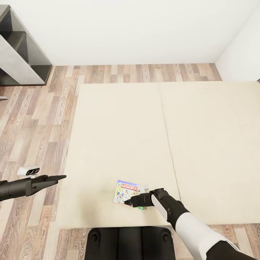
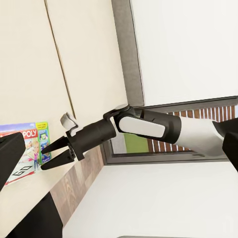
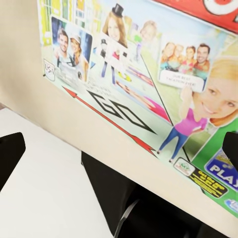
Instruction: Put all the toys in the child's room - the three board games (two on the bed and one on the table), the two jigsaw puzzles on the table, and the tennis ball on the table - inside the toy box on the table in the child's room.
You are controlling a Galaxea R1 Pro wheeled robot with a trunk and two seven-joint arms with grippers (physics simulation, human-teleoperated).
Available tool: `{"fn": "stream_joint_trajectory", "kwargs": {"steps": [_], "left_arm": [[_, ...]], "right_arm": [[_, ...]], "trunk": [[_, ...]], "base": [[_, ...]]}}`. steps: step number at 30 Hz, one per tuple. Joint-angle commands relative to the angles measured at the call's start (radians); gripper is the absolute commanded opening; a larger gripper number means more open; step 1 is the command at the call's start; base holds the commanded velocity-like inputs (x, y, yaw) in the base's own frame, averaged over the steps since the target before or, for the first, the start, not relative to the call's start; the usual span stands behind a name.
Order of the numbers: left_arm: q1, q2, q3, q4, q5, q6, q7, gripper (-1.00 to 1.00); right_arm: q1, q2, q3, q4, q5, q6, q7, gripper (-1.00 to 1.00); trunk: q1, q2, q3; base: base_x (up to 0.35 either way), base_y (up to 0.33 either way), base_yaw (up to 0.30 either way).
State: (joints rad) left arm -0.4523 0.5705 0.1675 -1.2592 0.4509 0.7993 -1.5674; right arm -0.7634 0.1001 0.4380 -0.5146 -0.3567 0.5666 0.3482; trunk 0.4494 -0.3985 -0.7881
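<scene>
One board game, a white-green Monopoly box point(image 1: 125, 191), lies flat near the front edge of the cream bed point(image 1: 115, 133). My right gripper point(image 1: 128, 202) hovers open just over the box's near edge. In the left wrist view its two fingers point(image 2: 53, 145) are spread beside the box point(image 2: 27, 141). The right wrist view looks straight down on the printed lid point(image 3: 144, 74), with a dark fingertip point(image 3: 10, 153) at either side and nothing between them. My left gripper point(image 1: 60, 177) hangs open off the bed's left side, over the floor. The toy box, jigsaw puzzles and tennis ball are out of view.
A dark grey shelf unit point(image 1: 25, 50) stands against the white wall at the far left. A small white camera is mounted on my left wrist. My own dark base point(image 1: 130, 242) sits against the bed's front edge.
</scene>
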Motion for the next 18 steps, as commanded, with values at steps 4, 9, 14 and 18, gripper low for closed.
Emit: {"fn": "stream_joint_trajectory", "kwargs": {"steps": [4, 9, 14, 18], "left_arm": [[0.000, 0.001, 0.000, 0.000, 0.000, 0.011, -0.003, 1.00], [0.000, 0.002, 0.000, 0.000, 0.000, 0.011, -0.003, 1.00], [0.000, 0.003, 0.000, 0.000, 0.000, 0.011, -0.003, 1.00], [0.000, 0.003, 0.000, 0.000, 0.000, 0.011, -0.003, 1.00]], "right_arm": [[0.001, 0.000, 0.002, -0.002, 0.000, 0.002, -0.004, 1.00], [0.011, -0.001, 0.001, -0.008, 0.001, 0.001, -0.009, 1.00], [0.017, -0.003, -0.003, -0.012, 0.001, -0.001, -0.011, 1.00], [0.019, -0.006, -0.004, -0.014, 0.001, -0.007, -0.012, 1.00]], "trunk": [[0.001, -0.002, -0.001], [0.001, -0.002, -0.001], [0.001, -0.002, -0.001], [0.001, -0.002, -0.001]], "base": [[0.000, 0.000, 0.000], [0.000, 0.000, 0.000], [0.000, 0.000, 0.000], [0.000, 0.000, 0.000]]}}
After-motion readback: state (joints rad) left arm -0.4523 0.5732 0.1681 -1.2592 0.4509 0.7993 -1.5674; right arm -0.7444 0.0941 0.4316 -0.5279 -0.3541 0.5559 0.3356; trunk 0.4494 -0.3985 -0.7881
